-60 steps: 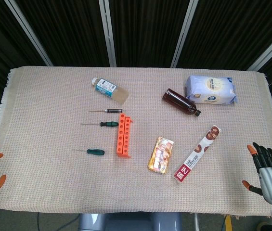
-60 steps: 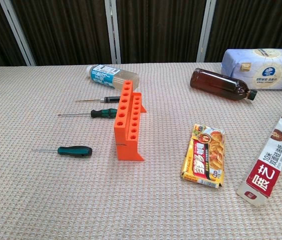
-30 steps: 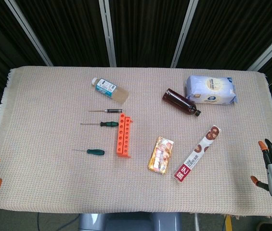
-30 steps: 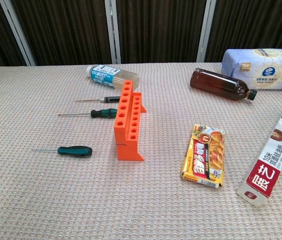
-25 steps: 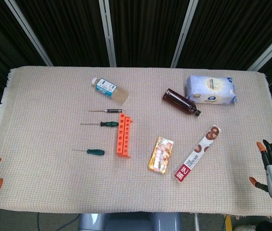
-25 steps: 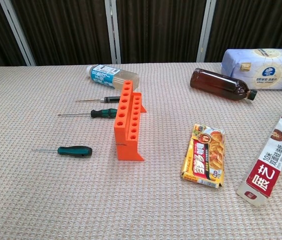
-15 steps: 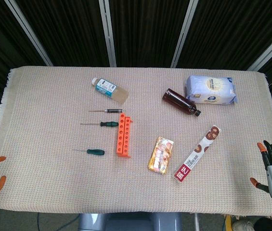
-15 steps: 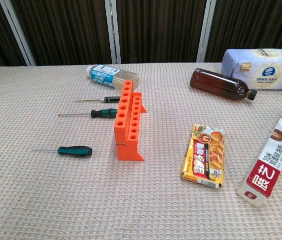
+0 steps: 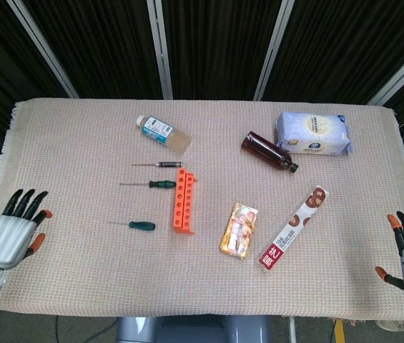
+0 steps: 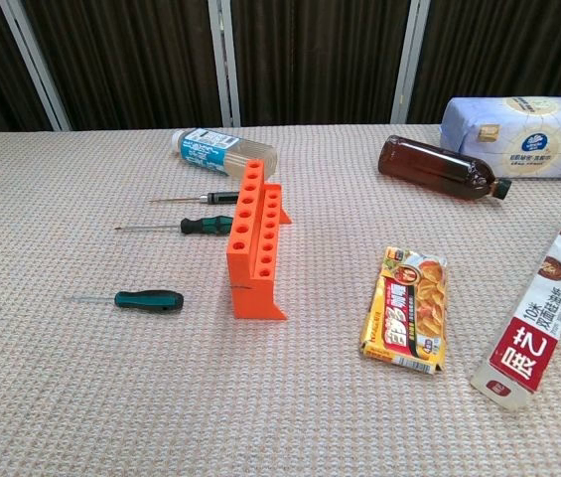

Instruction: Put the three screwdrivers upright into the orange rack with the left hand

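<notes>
The left robot hand, fingers spread and holding nothing, should approach the nearest screwdriver at three o'clock, pinching its handle.

A: Where is there bare cloth for a hand to pass?

B: The whole left part of the table is bare weave. The left hand sits open at its left edge, and nothing lies between it and the three screwdrivers.

A: What crowds them?

B: The orange rack stands just right of their handles, its holes unfilled. A clear bottle lies just beyond the farthest one.

A: And the right side?

B: Busier: a snack packet, a long wrapper, a brown bottle and a tissue pack, with gaps between
</notes>
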